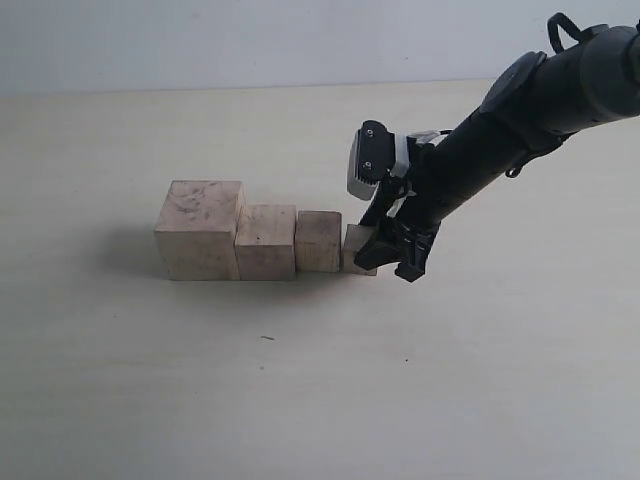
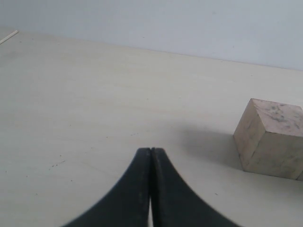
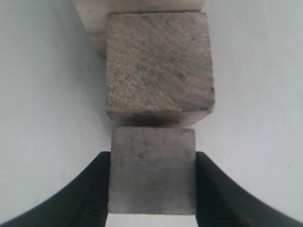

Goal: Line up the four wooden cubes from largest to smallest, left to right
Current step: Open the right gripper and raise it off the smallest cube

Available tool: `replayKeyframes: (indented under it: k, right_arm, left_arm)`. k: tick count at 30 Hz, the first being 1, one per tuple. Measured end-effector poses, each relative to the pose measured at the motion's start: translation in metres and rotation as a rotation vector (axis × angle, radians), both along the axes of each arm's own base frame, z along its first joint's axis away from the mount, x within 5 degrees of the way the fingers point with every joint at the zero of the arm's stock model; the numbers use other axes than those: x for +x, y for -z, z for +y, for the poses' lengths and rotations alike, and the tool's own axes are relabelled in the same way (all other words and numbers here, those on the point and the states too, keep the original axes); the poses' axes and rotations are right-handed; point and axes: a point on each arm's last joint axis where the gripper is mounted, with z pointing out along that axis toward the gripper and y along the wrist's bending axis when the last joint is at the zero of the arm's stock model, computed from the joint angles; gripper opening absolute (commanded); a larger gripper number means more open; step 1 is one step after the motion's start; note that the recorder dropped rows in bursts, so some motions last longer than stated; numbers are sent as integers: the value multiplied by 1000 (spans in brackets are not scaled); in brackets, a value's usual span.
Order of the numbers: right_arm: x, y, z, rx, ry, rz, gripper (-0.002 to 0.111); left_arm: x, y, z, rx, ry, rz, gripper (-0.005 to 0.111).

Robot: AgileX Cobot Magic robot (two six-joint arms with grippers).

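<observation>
The four wooden cubes stand in a row on the table, shrinking from left to right: the largest cube (image 1: 200,230), the second cube (image 1: 266,241), the third cube (image 1: 319,241) and the smallest cube (image 1: 355,245). My right gripper (image 1: 385,258) is shut on the smallest cube (image 3: 152,170), one finger pressed on each side. This cube sits close against the third cube (image 3: 158,64). My left gripper (image 2: 151,150) is shut on nothing and hovers over bare table, with the largest cube (image 2: 272,139) off to one side. The left arm does not show in the exterior view.
The pale table (image 1: 300,380) spreads wide around the row. The right arm (image 1: 520,110) reaches in from the upper right. A wall runs behind the table's far edge.
</observation>
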Motion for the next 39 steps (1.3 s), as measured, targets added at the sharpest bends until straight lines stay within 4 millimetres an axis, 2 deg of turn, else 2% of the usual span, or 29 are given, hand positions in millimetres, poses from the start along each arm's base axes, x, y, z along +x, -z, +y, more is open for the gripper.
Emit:
replayKeyframes:
  k: [10, 14, 18, 21, 27, 33, 35, 39]
  right_arm:
    - [3, 0, 0, 1, 24, -21, 34]
    - [3, 0, 0, 1, 29, -26, 46]
    - [5, 3, 0, -9, 32, -34, 64]
    - [5, 6, 0, 3, 60, -22, 71]
    - [6, 0, 1, 21, 80, -29, 72]
    - [5, -50, 1, 88, 137, -103, 71]
    - [4, -60, -1, 94, 177, -98, 67]
    - [1, -72, -7, 50, 285, -60, 48]
  left_arm:
    - [0, 0, 0, 0, 0, 0, 0]
    - [0, 0, 0, 0, 0, 0, 0]
    - [0, 0, 0, 0, 0, 0, 0]
    - [0, 0, 0, 0, 0, 0, 0]
    - [0, 0, 0, 0, 0, 0, 0]
    - [0, 0, 0, 0, 0, 0, 0]
    - [0, 0, 0, 0, 0, 0, 0]
    - [0, 0, 0, 0, 0, 0, 0]
